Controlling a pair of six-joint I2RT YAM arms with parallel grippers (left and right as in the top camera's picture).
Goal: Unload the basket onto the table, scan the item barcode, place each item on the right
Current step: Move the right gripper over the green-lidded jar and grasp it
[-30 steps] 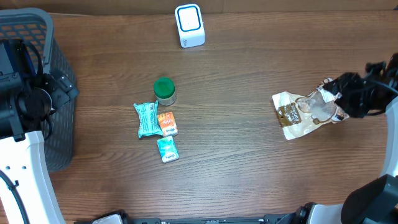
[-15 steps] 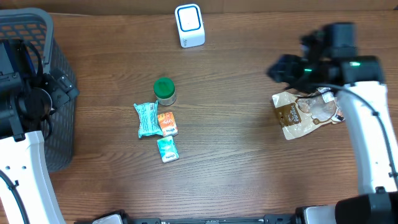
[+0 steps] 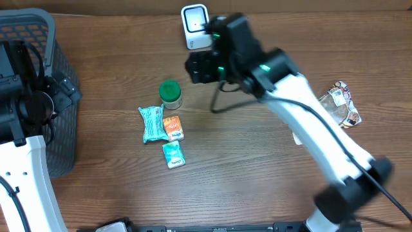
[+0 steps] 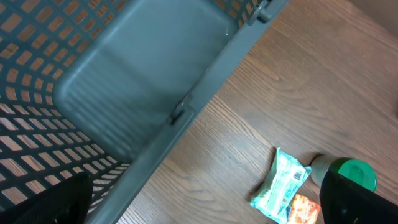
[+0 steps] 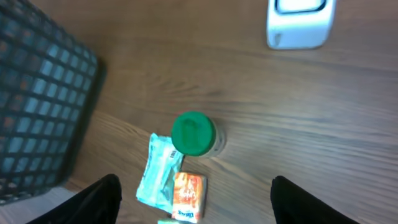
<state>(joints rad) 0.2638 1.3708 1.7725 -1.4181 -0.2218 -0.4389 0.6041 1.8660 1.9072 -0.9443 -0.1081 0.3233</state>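
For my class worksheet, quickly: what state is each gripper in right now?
Left gripper: open, holding nothing.
Right gripper: open, holding nothing.

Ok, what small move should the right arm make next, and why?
Probably lower the right gripper toward the green-capped bottle. In the wrist view its fingers stand wide apart and empty, the bottle lies nearly centred ahead of them, and the white scanner sits just beyond.

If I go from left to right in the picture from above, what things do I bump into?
Dark basket → big teal packet → white scanner → shiny snack pouch.
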